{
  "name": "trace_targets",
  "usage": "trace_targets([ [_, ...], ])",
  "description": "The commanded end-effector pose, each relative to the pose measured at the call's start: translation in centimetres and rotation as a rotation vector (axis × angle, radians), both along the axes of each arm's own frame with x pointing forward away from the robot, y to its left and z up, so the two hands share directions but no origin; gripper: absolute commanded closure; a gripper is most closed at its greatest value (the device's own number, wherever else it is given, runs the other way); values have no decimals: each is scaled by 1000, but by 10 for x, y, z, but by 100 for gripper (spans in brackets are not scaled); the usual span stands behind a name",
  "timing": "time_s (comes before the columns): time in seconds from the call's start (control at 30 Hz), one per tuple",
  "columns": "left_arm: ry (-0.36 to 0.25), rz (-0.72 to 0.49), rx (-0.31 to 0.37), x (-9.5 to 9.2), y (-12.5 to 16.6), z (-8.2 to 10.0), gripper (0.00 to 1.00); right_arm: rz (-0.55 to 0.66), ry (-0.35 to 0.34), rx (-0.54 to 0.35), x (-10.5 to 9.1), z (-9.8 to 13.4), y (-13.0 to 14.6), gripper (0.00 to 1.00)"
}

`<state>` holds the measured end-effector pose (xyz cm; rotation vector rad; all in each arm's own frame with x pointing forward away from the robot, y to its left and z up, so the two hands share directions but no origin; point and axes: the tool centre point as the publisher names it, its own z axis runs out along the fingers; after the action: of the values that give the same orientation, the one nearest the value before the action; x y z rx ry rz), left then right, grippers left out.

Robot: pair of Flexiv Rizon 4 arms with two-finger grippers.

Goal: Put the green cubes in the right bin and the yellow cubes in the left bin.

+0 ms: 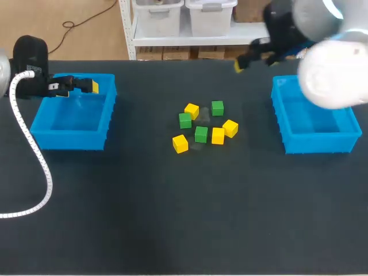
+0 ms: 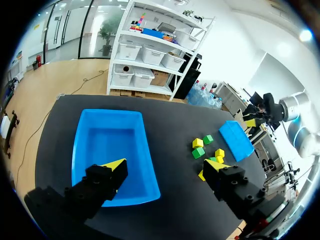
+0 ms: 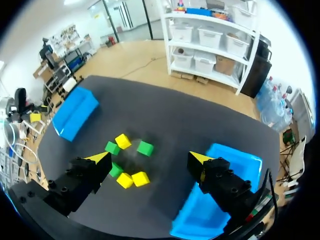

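Seven cubes sit clustered mid-tabletop (image 1: 144,218), three green cubes (image 1: 200,134) and four yellow cubes (image 1: 180,143). They are packed near one another, and a few are just beside or maybe touching. All lie on the dark surface between the left bin (image 1: 69,141) and the right bin (image 1: 316,144), well apart from both.

The left end effector (image 2: 165,167) is spread wide and holds nothing. In the head view it hangs over the rear part of the left bin. In the left wrist view the bin lies under and ahead of one finger. The cube cluster sits ahead of the other finger, off to the side and not between the fingers. The cubes are well apart from this end effector.

The right end effector (image 3: 147,159) is also spread wide and holds nothing. In the head view it is blurred with only one yellow tip clear, and it seems to be near the tabletop's far edge, behind the cluster and beside the right bin's rear corner. In the right wrist view the right bin lies under one finger. The cubes lie ahead of the other finger and the gap, with no contact.
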<state>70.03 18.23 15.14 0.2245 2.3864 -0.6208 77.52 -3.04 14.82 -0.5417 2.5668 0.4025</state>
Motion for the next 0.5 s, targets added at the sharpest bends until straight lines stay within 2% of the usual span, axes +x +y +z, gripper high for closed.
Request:
trace_targets([
  [0.03,-7,-6,-10,0,2,-2,0,7,79,-70,25,-33,40,0],
  [0.2,-7,-6,-10,0,2,-2,0,7,126,-114,29,-58,49,0],
  [0.5,-7,-6,-10,0,2,-2,0,-39,225,-158,28,-104,49,0],
])
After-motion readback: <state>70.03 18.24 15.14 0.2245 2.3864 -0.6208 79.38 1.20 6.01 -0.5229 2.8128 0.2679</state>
